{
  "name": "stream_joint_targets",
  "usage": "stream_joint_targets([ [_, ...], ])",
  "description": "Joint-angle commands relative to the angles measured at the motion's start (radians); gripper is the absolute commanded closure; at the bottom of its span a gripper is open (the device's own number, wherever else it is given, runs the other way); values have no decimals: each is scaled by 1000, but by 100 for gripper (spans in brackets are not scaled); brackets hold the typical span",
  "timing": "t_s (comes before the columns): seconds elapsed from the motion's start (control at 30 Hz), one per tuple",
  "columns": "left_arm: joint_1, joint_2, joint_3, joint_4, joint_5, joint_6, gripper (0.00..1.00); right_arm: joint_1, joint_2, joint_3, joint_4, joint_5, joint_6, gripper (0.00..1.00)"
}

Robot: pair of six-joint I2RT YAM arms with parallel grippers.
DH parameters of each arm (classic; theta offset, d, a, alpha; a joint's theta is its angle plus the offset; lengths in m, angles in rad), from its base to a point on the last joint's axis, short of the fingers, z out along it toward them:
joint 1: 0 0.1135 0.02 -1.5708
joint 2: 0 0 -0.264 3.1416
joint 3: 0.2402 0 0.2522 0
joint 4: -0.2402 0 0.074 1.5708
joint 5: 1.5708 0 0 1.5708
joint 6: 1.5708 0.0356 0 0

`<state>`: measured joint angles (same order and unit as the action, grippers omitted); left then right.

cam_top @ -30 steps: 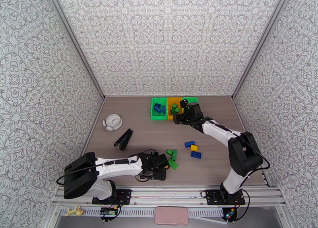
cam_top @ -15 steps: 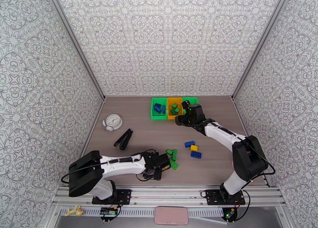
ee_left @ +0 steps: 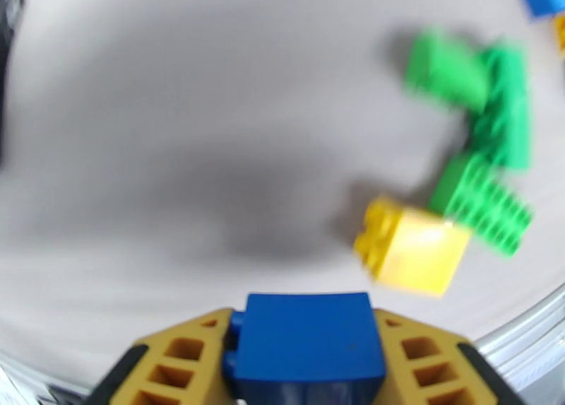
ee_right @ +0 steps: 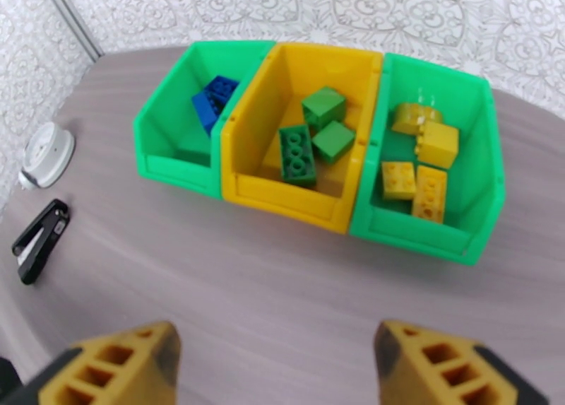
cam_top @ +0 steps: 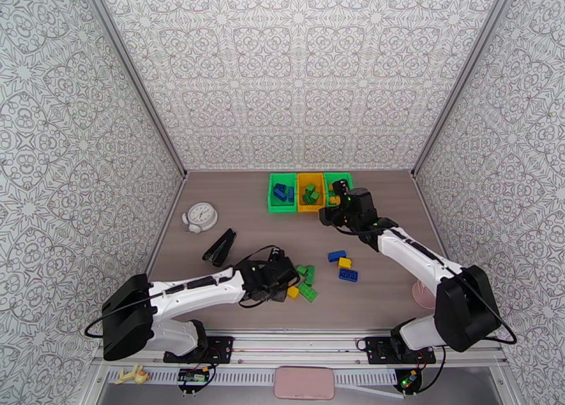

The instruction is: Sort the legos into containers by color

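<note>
My left gripper (cam_top: 281,278) is near the table's front, shut on a blue lego (ee_left: 305,343) held between its tan fingers (ee_left: 176,360). Just ahead of it lie a yellow lego (ee_left: 409,247) and green legos (ee_left: 487,201) in a cluster (cam_top: 305,280). More loose legos, blue (cam_top: 337,256), yellow (cam_top: 345,263) and blue (cam_top: 347,275), lie to the right. The containers stand in a row at the back: a green one (ee_right: 159,155) with blue legos, a yellow one (ee_right: 282,187) with green legos, a green one (ee_right: 417,230) with yellow legos. My right gripper (ee_right: 275,371) hovers open and empty in front of them.
A white round clock (cam_top: 200,216) and a black stapler (cam_top: 219,247) lie at the left of the table. A pink cup (cam_top: 424,295) stands near the right arm's base. Patterned walls close in the sides and back.
My left gripper shut on the blue lego and shifted slightly back from the front edge, uncovering a yellow lego. My right gripper drew back rightward from over the yellow container.
</note>
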<state>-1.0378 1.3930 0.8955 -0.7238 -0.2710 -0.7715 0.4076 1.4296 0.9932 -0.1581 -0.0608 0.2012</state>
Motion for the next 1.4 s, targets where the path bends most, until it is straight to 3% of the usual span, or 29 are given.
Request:
stream_joint_targets([
  [0.0, 85, -6, 73, 118, -112, 205, 62, -15, -43, -30, -46, 36, -4, 25],
  [0.23, 301, 86, 183, 355, -1, 332, 62, -18, -60, -43, -54, 32, 7, 26],
  [0.5, 484, 332, 472, 318, 172, 391, 61, -22, -33, -16, -73, 41, -6, 27],
  [0.73, 566, 554, 737, 300, 226, 425, 61, -41, -31, -7, -84, 60, -14, 27],
  [1.03, 608, 786, 993, 299, 259, 440, 57, -42, -24, -5, -89, 58, 2, 27],
  [1.13, 613, 827, 1028, 325, 278, 456, 50, -43, -20, 17, -115, 66, -24, 27],
  [1.37, 599, 759, 962, 377, 237, 517, 11, -43, -20, 58, -202, 63, -56, 24],
])
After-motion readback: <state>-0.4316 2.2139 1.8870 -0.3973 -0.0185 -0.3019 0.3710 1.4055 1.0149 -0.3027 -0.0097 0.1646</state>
